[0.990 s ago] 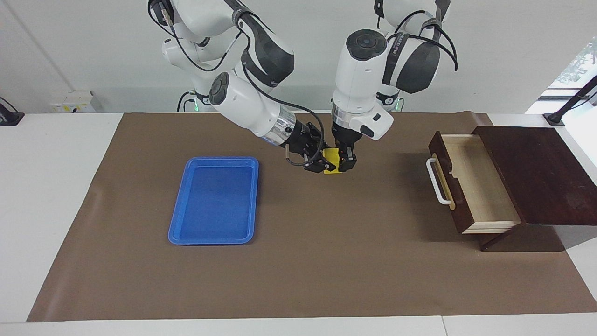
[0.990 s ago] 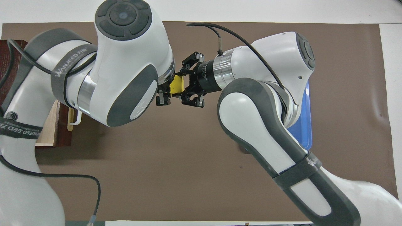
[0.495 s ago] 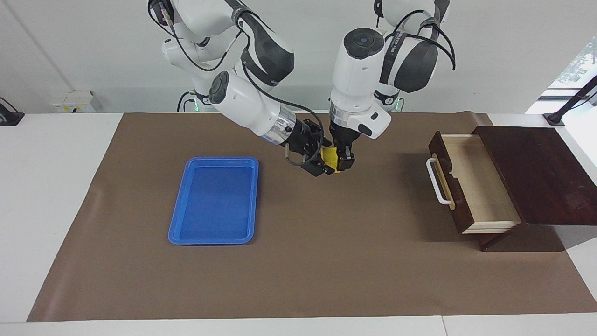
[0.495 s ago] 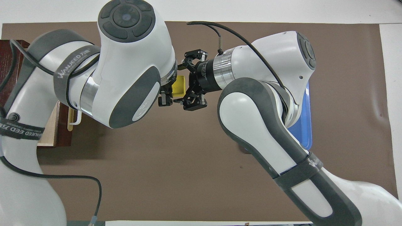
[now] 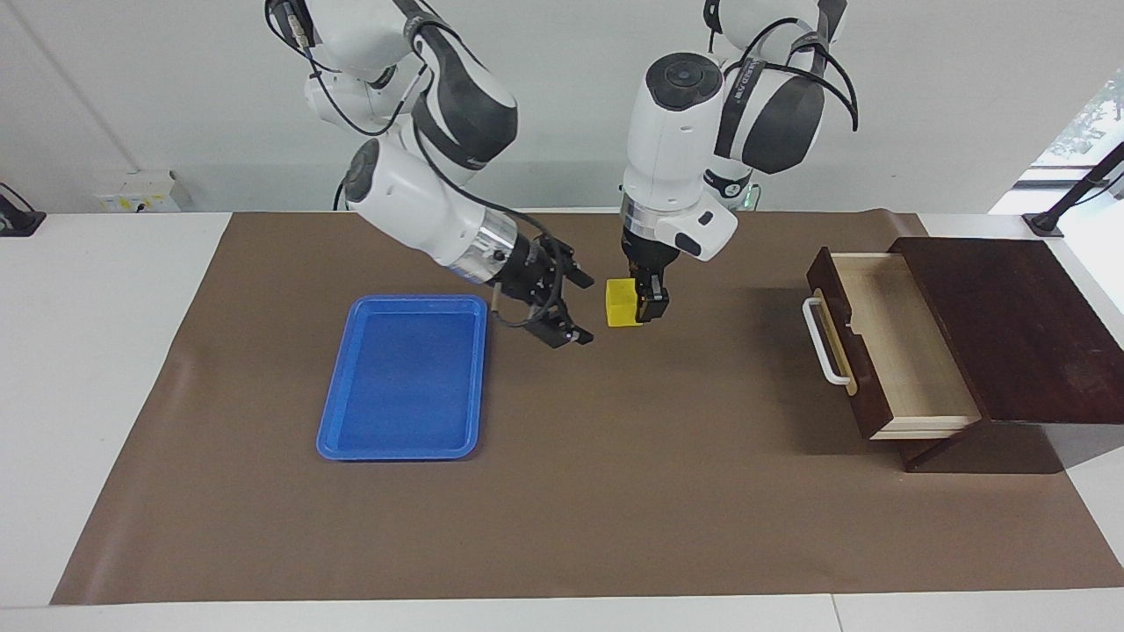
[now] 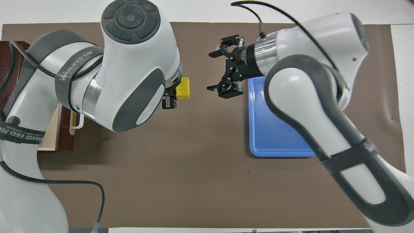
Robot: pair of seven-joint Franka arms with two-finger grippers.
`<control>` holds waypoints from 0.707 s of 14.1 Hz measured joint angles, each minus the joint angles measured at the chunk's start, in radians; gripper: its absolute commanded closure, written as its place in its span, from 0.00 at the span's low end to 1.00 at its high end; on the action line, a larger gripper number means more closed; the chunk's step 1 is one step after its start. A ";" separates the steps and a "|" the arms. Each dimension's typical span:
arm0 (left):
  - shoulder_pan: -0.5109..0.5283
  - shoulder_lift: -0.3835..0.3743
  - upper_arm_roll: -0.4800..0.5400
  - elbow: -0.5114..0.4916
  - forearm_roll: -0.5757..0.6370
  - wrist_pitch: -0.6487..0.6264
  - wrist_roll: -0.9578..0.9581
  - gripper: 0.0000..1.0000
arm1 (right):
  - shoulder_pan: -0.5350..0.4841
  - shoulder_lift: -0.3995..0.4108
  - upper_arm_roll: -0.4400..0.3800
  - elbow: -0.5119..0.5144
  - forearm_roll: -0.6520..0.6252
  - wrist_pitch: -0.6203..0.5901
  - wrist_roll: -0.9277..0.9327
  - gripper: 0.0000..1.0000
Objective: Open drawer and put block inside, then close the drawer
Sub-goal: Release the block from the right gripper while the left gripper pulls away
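The yellow block point(image 5: 623, 304) hangs in my left gripper point(image 5: 634, 309), which is shut on it above the middle of the brown mat; it also shows in the overhead view point(image 6: 183, 88). My right gripper point(image 5: 569, 307) is open and empty, apart from the block, over the mat beside the blue tray; in the overhead view point(image 6: 219, 71) its fingers are spread. The dark wooden drawer point(image 5: 887, 342) stands pulled open at the left arm's end of the table, its pale inside empty, its white handle point(image 5: 819, 341) facing the table's middle.
The flat blue tray point(image 5: 406, 377) lies empty on the mat toward the right arm's end. The dark wooden box point(image 5: 1010, 325) holds the drawer. The brown mat point(image 5: 615, 491) covers most of the table.
My right gripper has let go of the block, opened and drawn back toward the blue tray. My left gripper now holds the block alone and has hardly moved.
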 measured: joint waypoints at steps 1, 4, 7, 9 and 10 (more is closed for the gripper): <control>0.001 0.000 0.003 0.000 0.007 -0.001 0.000 1.00 | -0.053 -0.002 -0.001 0.015 -0.024 -0.052 -0.037 0.00; 0.005 0.000 0.011 -0.001 0.038 -0.008 0.045 1.00 | -0.176 -0.004 -0.002 0.066 -0.119 -0.226 -0.227 0.00; 0.040 0.000 0.018 -0.008 0.045 -0.048 0.164 1.00 | -0.209 -0.022 -0.002 0.099 -0.235 -0.345 -0.427 0.00; 0.092 -0.002 0.022 -0.013 0.047 -0.056 0.237 1.00 | -0.216 -0.045 -0.004 0.104 -0.301 -0.411 -0.580 0.00; 0.128 -0.007 0.025 -0.016 0.048 -0.058 0.276 1.00 | -0.222 -0.057 -0.004 0.105 -0.333 -0.443 -0.661 0.00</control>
